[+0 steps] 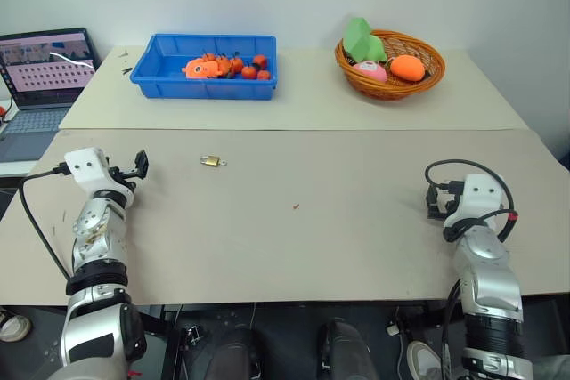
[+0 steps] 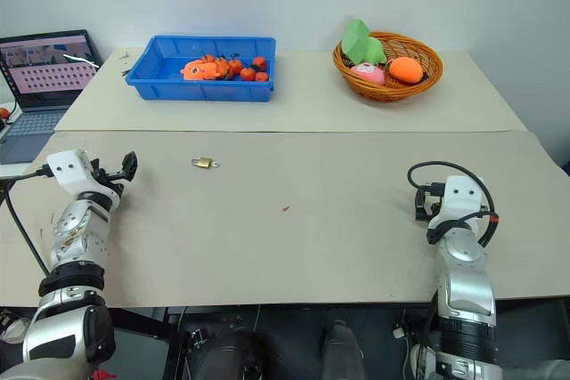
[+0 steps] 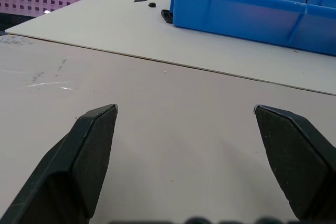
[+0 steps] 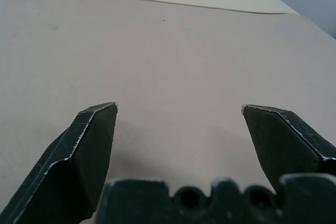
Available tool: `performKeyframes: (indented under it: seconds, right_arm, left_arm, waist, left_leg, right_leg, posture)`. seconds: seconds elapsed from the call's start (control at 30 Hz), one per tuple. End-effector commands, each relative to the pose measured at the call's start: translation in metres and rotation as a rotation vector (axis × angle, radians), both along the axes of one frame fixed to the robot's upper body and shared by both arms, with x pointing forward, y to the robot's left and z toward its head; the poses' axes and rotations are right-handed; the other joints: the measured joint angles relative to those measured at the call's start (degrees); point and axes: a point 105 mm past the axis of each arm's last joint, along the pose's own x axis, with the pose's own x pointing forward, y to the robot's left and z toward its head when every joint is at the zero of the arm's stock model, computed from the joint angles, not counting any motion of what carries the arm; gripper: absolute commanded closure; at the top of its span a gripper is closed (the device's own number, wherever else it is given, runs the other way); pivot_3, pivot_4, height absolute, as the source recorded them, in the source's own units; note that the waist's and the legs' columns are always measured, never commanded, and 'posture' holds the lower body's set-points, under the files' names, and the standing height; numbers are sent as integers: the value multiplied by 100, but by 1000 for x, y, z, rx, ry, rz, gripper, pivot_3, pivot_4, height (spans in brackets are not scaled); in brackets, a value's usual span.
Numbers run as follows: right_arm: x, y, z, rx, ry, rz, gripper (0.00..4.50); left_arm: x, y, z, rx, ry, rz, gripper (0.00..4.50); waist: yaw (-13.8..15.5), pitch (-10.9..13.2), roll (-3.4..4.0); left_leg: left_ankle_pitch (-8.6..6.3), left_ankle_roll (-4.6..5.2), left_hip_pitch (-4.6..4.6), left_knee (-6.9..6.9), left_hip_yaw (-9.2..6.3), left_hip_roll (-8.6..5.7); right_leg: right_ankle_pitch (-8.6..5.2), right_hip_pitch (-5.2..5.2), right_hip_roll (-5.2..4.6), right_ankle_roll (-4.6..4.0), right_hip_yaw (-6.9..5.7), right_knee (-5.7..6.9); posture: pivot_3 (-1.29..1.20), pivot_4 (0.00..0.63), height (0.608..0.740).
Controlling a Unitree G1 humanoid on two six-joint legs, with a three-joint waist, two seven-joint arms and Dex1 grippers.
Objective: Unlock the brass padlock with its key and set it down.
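The brass padlock [image 1: 210, 161] lies small and gold on the near table, left of the middle, with a thin silvery bit at its right side. I cannot make out a separate key. My left gripper [image 1: 141, 164] hovers level over the table to the left of the padlock, a short gap between them. Its fingers [image 3: 94, 145] stand wide apart with nothing between them. My right gripper [image 1: 434, 201] is far off at the right side of the table, its fingers [image 4: 89, 140] open and empty over bare tabletop.
A blue bin [image 1: 160, 77] with small orange and red pieces stands at the back left. A wicker basket [image 1: 426, 80] of toy fruit stands at the back right. An open laptop [image 1: 40, 77] sits off the left edge. A seam [image 1: 294, 130] joins the two tabletops.
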Motion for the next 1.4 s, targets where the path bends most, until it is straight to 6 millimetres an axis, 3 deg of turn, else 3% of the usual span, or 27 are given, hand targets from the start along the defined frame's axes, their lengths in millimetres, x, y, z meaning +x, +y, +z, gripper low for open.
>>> performKeyframes:
  seconds: [0.03, 0.23, 0.37, 0.4, 0.5, 0.57, 0.67, 0.9, 1.13, 1.27, 1.4]
  right_arm:
    - [1, 0, 13, -16, -58, 1, 0]
    - [8, 12, 17, 1, -64, 72, 0]
    - [21, 61, 42, 1, -95, 388, 0]
    - [21, 89, 51, -9, -87, 575, 0]
    - [7, 148, 65, -43, -31, 1006, 0]
    - [-7, 175, 67, -69, 10, 1225, 0]
    - [-19, 200, 65, -89, 69, 1432, 0]
    - [-21, 224, 62, -77, 100, 1574, 0]
    - [-20, 234, 52, -53, 105, 1569, 0]
    - [-18, 237, 48, -32, 95, 1531, 0]
    - [-18, 235, 46, 0, 72, 1454, 0]
  left_arm:
    - [0, 1, 15, -1, -58, -4, 83]
    - [1, -4, 16, -23, -65, -45, 83]
    - [1, -7, 19, -15, -73, -68, 83]
    - [2, -7, 19, -12, -71, -74, 83]
    - [5, -11, 21, -9, -67, -99, 83]
    - [8, -17, 23, 0, -64, -128, 83]
    - [11, -29, 28, 23, -65, -201, 83]
    - [11, -76, 61, 252, -19, -663, 83]
    - [8, -113, 73, 567, 147, -1097, 83]
    - [12, -119, 65, 711, 283, -1189, 83]
    - [27, -123, 63, 829, 377, -1121, 83]
  waist:
    - [0, 0, 0]
    - [-4, 0, 0]
    - [-34, 0, 0]
    - [-36, 0, 0]
    - [-34, 0, 0]
    - [-19, 0, -1]
    - [18, 1, -2]
    - [82, 4, -9]
    - [113, 4, -9]
    - [112, 5, -10]
    - [99, 5, -11]
  left_leg:
    - [0, 0, 0, 0, 0, 0]
    - [0, 0, 0, 0, 0, 0]
    - [0, 0, 1, 0, 1, 0]
    - [0, 0, 2, 0, 1, 0]
    - [-1, 2, 2, -3, -1, 2]
    - [-3, 5, 2, -3, -3, 1]
    - [-5, 8, 2, -2, -9, 0]
    - [-5, 8, -2, 6, -11, 1]
    - [-4, 4, -2, 5, -6, 1]
    - [-5, 5, -7, 7, -2, 1]
    - [-5, 5, -32, 6, -2, -1]
  right_leg:
    - [0, 0, 0, 0, 0, 0]
    - [0, 0, 0, 0, 0, 0]
    - [0, -1, 1, 0, 2, 1]
    - [0, -1, 2, 0, 3, 1]
    - [0, -2, 5, -1, 3, -1]
    - [1, 0, 5, -1, 0, -6]
    - [2, 10, 2, 1, -11, -13]
    - [6, 19, -3, 6, -29, -17]
    - [5, 19, -1, 6, -34, -18]
    - [3, 13, -1, 7, -32, -14]
    - [3, -7, 0, 7, -36, -11]
  posture:
    - [0, 150, 664]
    - [0, 150, 664]
    - [0, 150, 664]
    - [0, 150, 664]
    - [0, 150, 664]
    - [0, 150, 664]
    - [0, 150, 664]
    - [0, 150, 664]
    - [0, 150, 664]
    - [0, 150, 664]
    - [0, 150, 664]
